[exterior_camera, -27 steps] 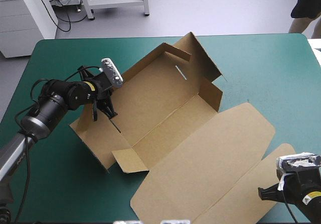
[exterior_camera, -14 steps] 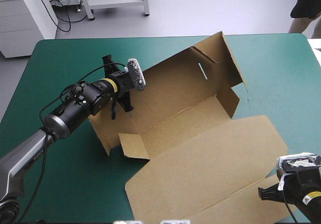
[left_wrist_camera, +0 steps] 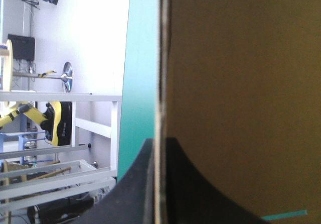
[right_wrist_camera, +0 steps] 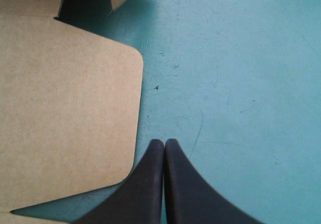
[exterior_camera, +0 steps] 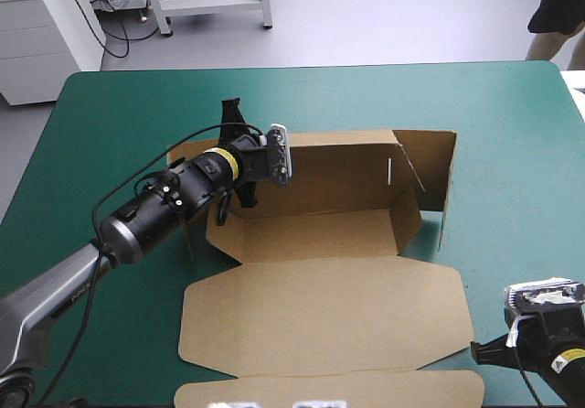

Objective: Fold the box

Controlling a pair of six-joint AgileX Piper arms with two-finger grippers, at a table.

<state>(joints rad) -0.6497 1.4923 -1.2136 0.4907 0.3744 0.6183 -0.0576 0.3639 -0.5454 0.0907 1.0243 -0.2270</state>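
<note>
left pincer (left_wrist_camera: 159, 142) clamped on brown box (exterior_camera: 324, 312) upright wall, right pincer (right_wrist_camera: 164, 141) closed, empty, beside lid (right_wrist_camera: 65, 108) corner

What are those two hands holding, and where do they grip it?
The left hand pinches the box by a raised wall at its left end. The right hand holds nothing.
</note>
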